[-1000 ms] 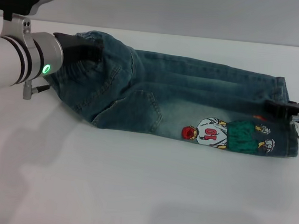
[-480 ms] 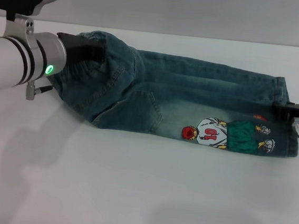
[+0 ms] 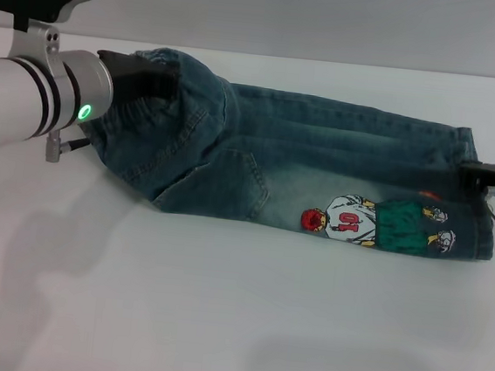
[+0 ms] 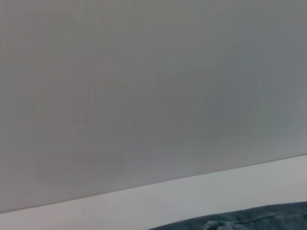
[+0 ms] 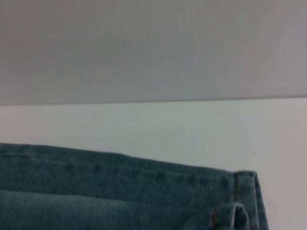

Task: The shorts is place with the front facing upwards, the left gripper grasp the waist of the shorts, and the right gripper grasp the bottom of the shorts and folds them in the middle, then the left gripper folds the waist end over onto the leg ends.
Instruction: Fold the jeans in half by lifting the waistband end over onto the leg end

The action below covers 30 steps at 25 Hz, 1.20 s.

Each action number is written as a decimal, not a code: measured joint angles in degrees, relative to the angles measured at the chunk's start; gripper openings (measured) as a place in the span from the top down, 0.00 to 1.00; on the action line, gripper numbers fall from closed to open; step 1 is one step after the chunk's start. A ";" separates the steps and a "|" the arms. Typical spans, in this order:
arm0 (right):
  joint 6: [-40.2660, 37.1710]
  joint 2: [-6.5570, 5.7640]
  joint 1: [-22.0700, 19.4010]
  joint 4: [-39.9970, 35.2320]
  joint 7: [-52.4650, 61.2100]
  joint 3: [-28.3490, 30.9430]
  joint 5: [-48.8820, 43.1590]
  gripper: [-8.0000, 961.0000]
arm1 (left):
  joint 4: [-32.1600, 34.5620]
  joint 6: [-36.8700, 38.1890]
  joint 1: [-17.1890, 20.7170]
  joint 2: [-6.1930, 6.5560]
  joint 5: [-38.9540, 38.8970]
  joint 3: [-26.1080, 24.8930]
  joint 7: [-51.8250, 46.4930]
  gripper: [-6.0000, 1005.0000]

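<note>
Shorts (image 3: 302, 169) already folded lengthwise, lying across upper-mid frame on white counter (image 3: 218, 305), cartoon print (image 3: 375, 222) up, toward right side. Left gripper (image 3: 139, 79) at upper left, buried in the waist of the shorts (image 3: 164, 98), denim bunched and lifted there into a hump; fingers look pinched on the waistband, tips hidden in fabric. Right gripper (image 3: 485, 182) at right edge, beside the leg ends (image 3: 478, 208), touching or just clear of hem, can't tell which; can't tell finger state either, mostly out of frame.

Likely stage: right abt to grip hem, left holding waist end, to pull shorts straight.

Risks, judged from here:
- thin pinch on gathered elastic → waistband slips out mid-pull, shorts stay bunched.
- only top layer caught → layers split, lengthwise fold opens up.
- right side not well on hem → legs drag, shorts skew.
- hems unpinned → whole garment slides w/ the pull instead of straightening.
</note>
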 joint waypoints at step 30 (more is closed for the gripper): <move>-2.16 0.03 -1.78 6.98 -4.58 6.72 -0.42 0.99 | 0.86 2.13 -0.39 0.09 0.00 -0.46 -0.12 0.90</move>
